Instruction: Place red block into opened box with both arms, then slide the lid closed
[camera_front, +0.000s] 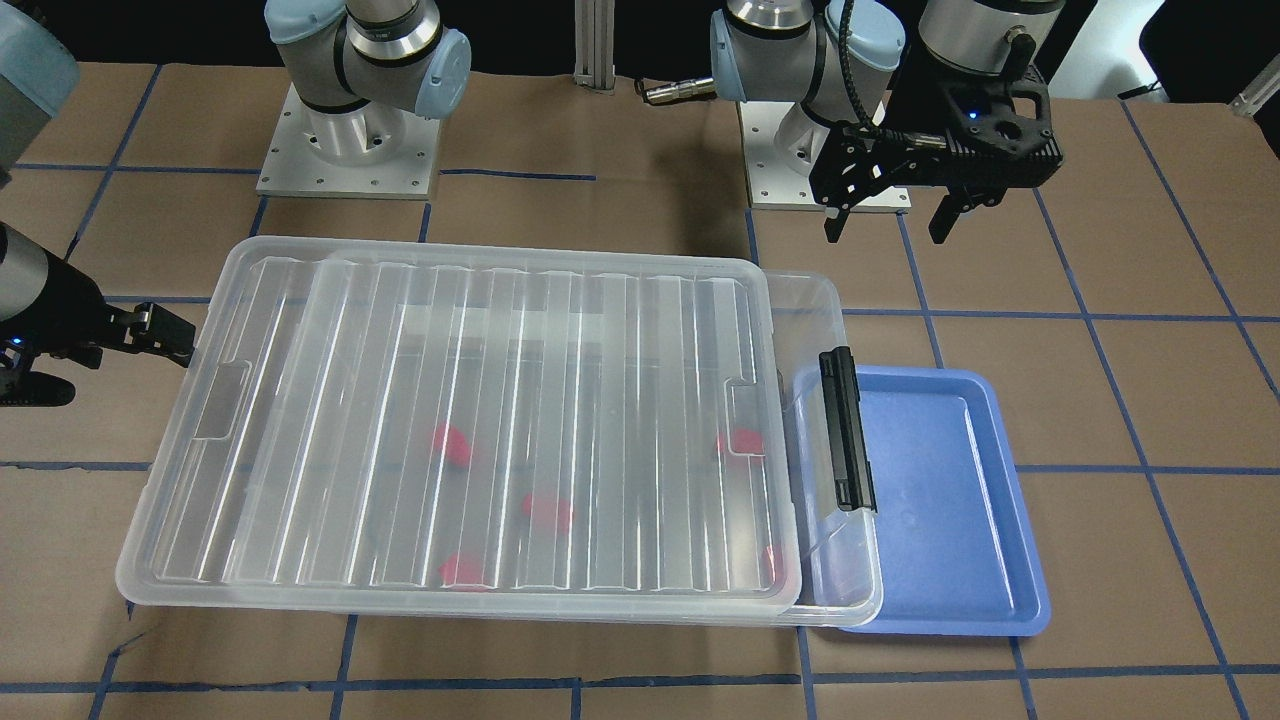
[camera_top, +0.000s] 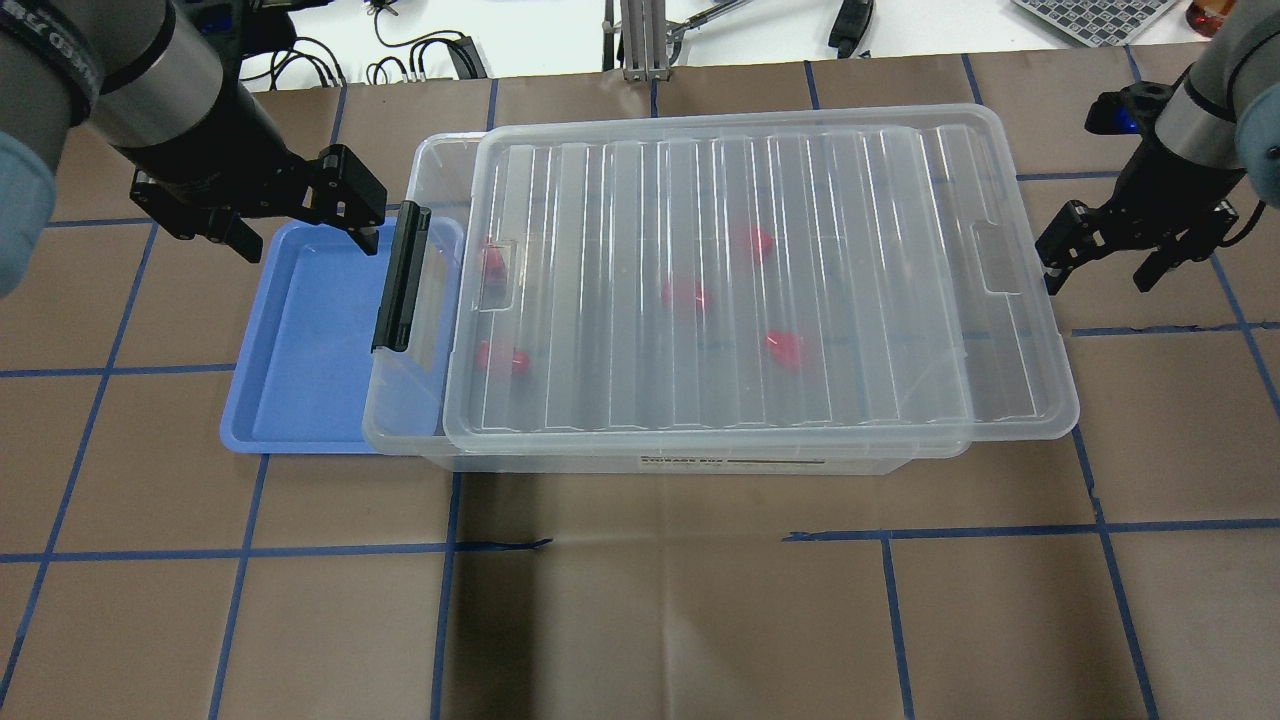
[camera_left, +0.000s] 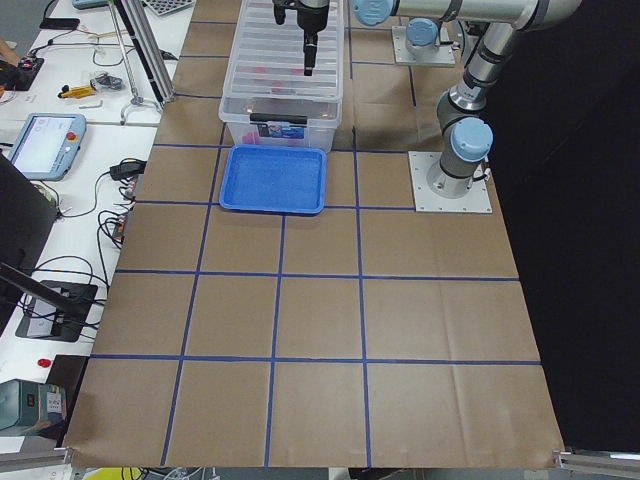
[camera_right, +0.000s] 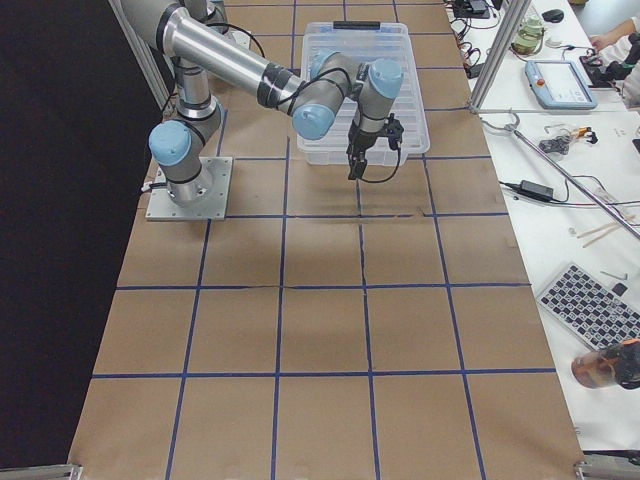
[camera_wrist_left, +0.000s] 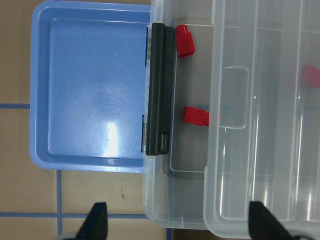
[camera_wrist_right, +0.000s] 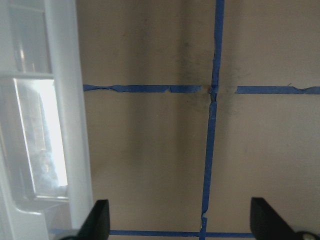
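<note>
The clear box (camera_top: 560, 462) sits mid-table with its ribbed lid (camera_top: 860, 300) lying over most of it, shifted toward my right so a narrow strip by the black latch (camera_top: 402, 277) is uncovered. Several red blocks lie inside, one near the middle (camera_top: 683, 295) and two by the latch end (camera_wrist_left: 184, 40), (camera_wrist_left: 196, 116). My left gripper (camera_top: 305, 240) hangs open above the latch end and holds nothing. Open and empty too, my right gripper (camera_top: 1097, 280) is just beyond the lid's right short edge, touching it.
A blue tray (camera_top: 310, 340) holding nothing lies against the box's latch end, partly under it. Brown paper with blue tape lines covers the table (camera_top: 650, 620). Both arm bases (camera_front: 345, 150) stand behind the box.
</note>
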